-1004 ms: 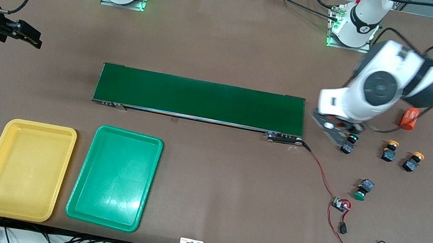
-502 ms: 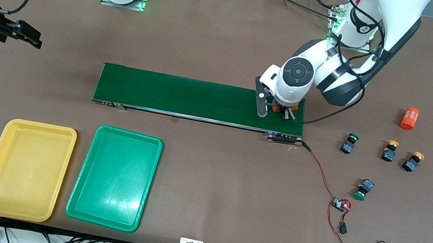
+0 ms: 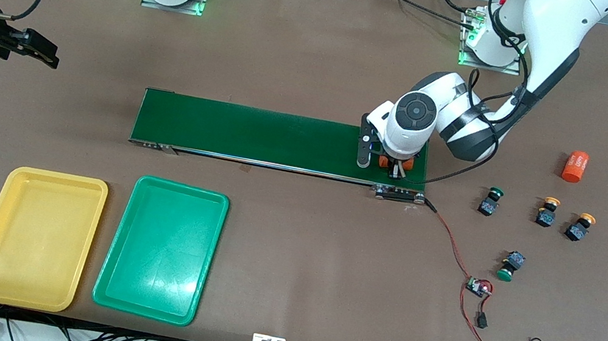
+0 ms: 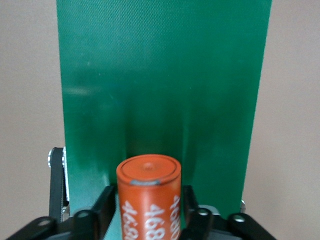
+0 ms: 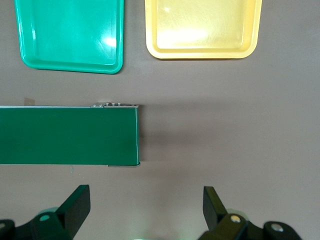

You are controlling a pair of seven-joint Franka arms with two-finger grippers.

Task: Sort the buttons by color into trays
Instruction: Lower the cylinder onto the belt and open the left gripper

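Four buttons lie on the table toward the left arm's end: a green-capped one (image 3: 491,202), two yellow-capped ones (image 3: 547,212) (image 3: 579,226), and another green-capped one (image 3: 509,266) nearer the front camera. The yellow tray (image 3: 34,236) and the green tray (image 3: 161,248) lie side by side, both with nothing in them. My left gripper (image 3: 394,164) is low on the belt's end. An orange cylinder (image 4: 148,200) lies between its jaws (image 4: 148,212), which are open with a thin gap on each side. My right gripper (image 3: 34,48) waits open over bare table (image 5: 145,210).
The long dark green belt (image 3: 260,135) lies across the middle of the table. A second orange cylinder (image 3: 574,166) lies past the buttons. A small circuit board (image 3: 479,286) with red and black wires trails from the belt's end toward the table's front edge.
My left arm swung from beside the green-capped button to the belt's end with an orange cylinder, came lower, and its jaws widened off the cylinder. The right arm has not moved.
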